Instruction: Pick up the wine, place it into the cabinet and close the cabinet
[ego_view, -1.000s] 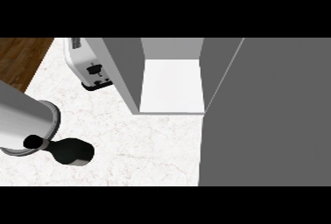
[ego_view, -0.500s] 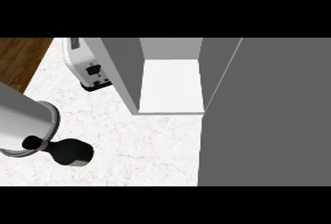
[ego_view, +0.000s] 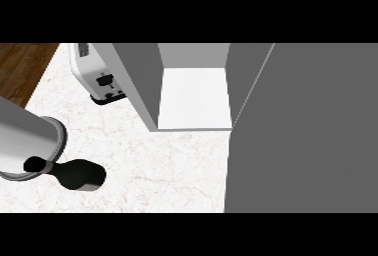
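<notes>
Heads up, you do actually get to see the wine in this view. One bottle on the counter (ego_view: 148, 165), and none on the white shelf (ego_view: 196, 97) inside the cabinet (ego_view: 140, 85).

What you do have is the wine bottle (ego_view: 77, 175), a black shape at about 8 o'clock in the view, beside the grey cylinder at the left edge. Its cap, neck and body all show from this angle. The bottle is in plain view, and so is its long axis.

The right hand isn't showing at all, and neither is the left.

The bit that matters is that the open cabinet bay sits at roughly 1 o'clock from that bottle, well apart, across bare counter. The toaster (ego_view: 100, 75) is at 12 o'clock from the bottle, just beside the cabinet's left wall. The big grey door (ego_view: 303, 130) fills the 3 o'clock side, swung wide open.

My guess is you'll want to move the bottle up and to the right, keeping clear of the toaster and that left wall.
</notes>
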